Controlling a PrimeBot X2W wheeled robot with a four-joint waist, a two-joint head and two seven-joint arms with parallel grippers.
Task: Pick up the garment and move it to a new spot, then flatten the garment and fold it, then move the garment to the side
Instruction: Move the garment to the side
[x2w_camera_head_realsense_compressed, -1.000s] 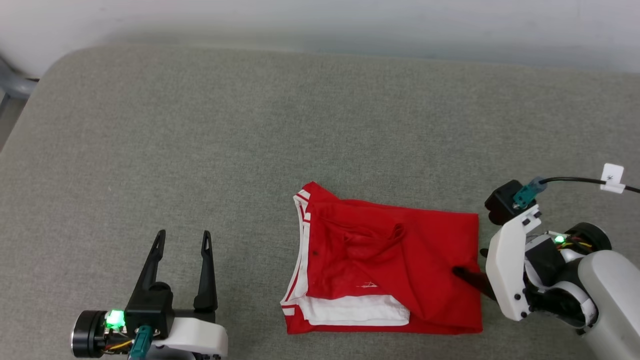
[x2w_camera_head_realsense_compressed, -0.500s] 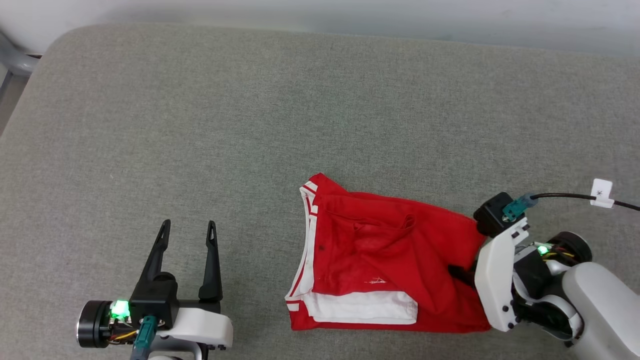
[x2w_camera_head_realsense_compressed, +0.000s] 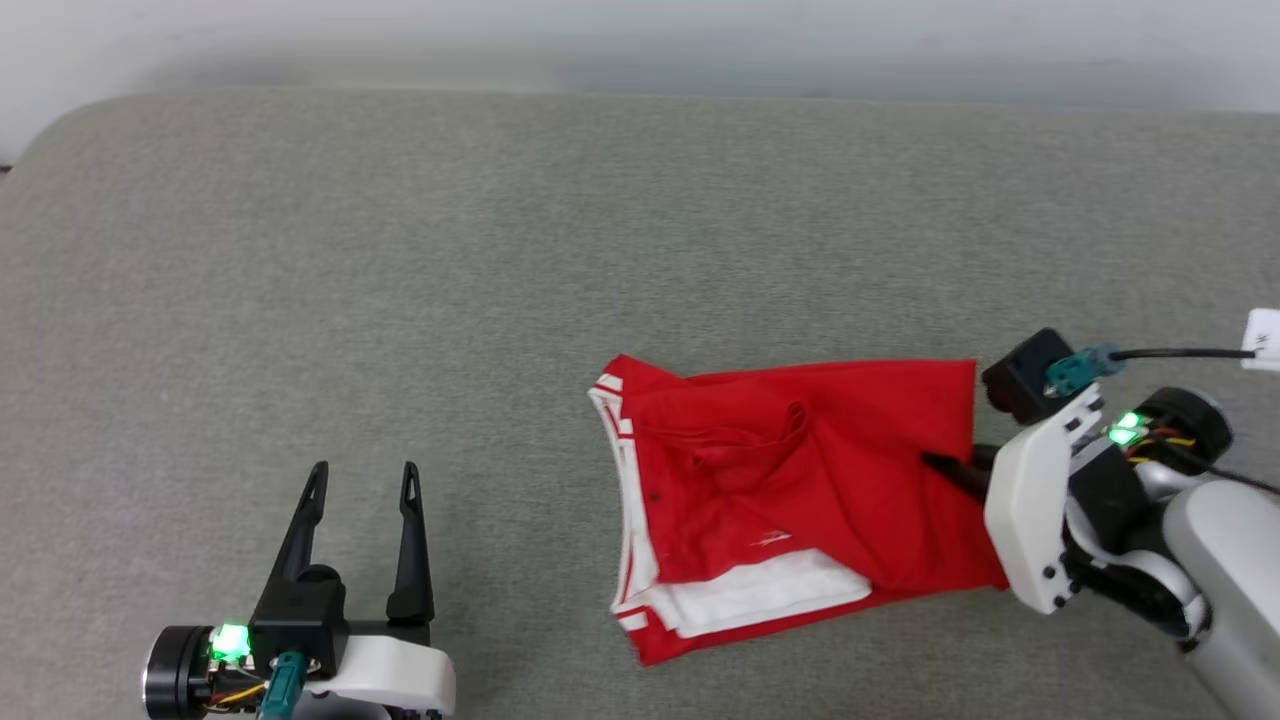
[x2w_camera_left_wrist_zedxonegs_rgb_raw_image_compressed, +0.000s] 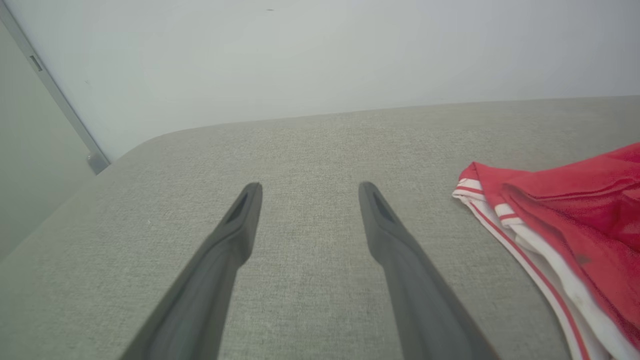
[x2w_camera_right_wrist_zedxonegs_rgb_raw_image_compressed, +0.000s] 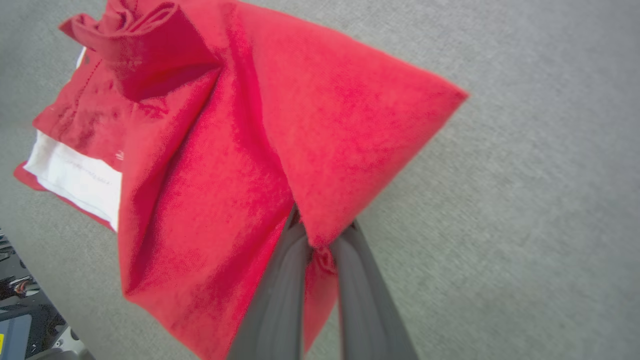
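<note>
Red garment (x2w_camera_head_realsense_compressed: 800, 490) w/ tiny white logo (x2w_camera_head_realsense_compressed: 768, 539) (illegible); R jaws grip edge.

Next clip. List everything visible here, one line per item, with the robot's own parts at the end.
garment: one, red with a white sleeve and striped trim, folded, right of centre on the surface
cushioned surface: one, grey-green fabric, under everything
wall: one, pale, behind the surface
metal rail: one, grey, slanting down the wall at the left of the left wrist view
cable: one, black, running to the right wrist
white tag: one, white, on the cable at the right edge
left gripper: one, dark fingers, open, lower left, apart from the garment
right gripper: one, dark fingers, shut on the garment's right edge
</note>
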